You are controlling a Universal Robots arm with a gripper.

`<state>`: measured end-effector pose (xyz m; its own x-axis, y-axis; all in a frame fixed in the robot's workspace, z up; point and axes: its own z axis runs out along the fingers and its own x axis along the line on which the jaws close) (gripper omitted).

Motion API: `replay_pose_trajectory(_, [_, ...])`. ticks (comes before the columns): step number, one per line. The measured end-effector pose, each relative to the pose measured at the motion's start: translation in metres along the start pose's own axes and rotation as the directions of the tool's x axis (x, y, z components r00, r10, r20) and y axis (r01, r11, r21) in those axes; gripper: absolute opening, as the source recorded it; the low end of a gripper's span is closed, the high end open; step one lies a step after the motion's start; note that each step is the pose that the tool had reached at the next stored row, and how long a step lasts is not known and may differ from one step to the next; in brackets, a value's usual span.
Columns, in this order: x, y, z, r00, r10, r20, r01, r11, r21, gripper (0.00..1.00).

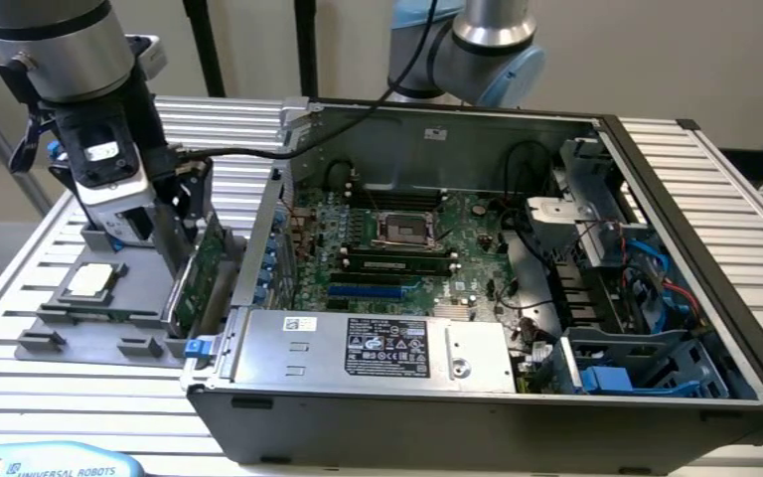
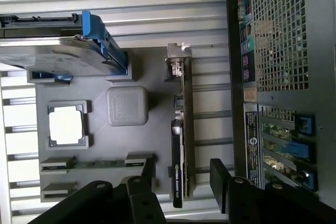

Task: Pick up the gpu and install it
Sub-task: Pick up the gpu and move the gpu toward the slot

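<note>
the gripper (image 2: 184, 174) hangs spread wide over the grey parts tray (image 2: 152, 74), a finger (image 2: 148, 174) on either side of the gpu (image 2: 182, 124), with a gap showing at each side. the gpu stands on edge in its tray slot, just beside the open computer case (image 1: 488, 417), on the exterior view's left of it; a processor chip (image 2: 66, 124) lies in the same tray

One gpu (image 2: 181, 129), one processor chip (image 2: 66, 124), one hard drive (image 2: 47, 56) and one grey tray (image 2: 157, 77). One tabletop (image 1: 76, 397), with one case (image 2: 278, 30) on it; inside the case, one motherboard (image 1: 461, 229) and one power supply (image 1: 369, 348). One claw (image 2: 184, 174), with two fingers (image 2: 219, 174).
</note>
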<state>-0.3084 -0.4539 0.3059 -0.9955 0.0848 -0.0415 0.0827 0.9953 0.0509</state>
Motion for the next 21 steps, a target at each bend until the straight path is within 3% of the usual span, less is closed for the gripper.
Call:
replay_pose_trajectory(5, [0.000, 0.0000, 0.0089, 1.0000, 0.000, 0.0058, 0.000, 1.0000, 0.0007, 0.54])
replay_pose_trajectory(16, [0.002, 0.0043, 0.0291, 0.9999, 0.000, 0.0107, 0.000, 1.0000, 0.0026, 0.54])
replay_pose_trajectory(19, [0.004, 0.0045, 0.0345, 0.9999, 0.000, 0.0166, 0.000, 1.0000, 0.0045, 0.54])
replay_pose_trajectory(21, [0.004, 0.0044, 0.0375, 0.9997, -0.001, 0.0244, 0.001, 1.0000, 0.0057, 0.54])
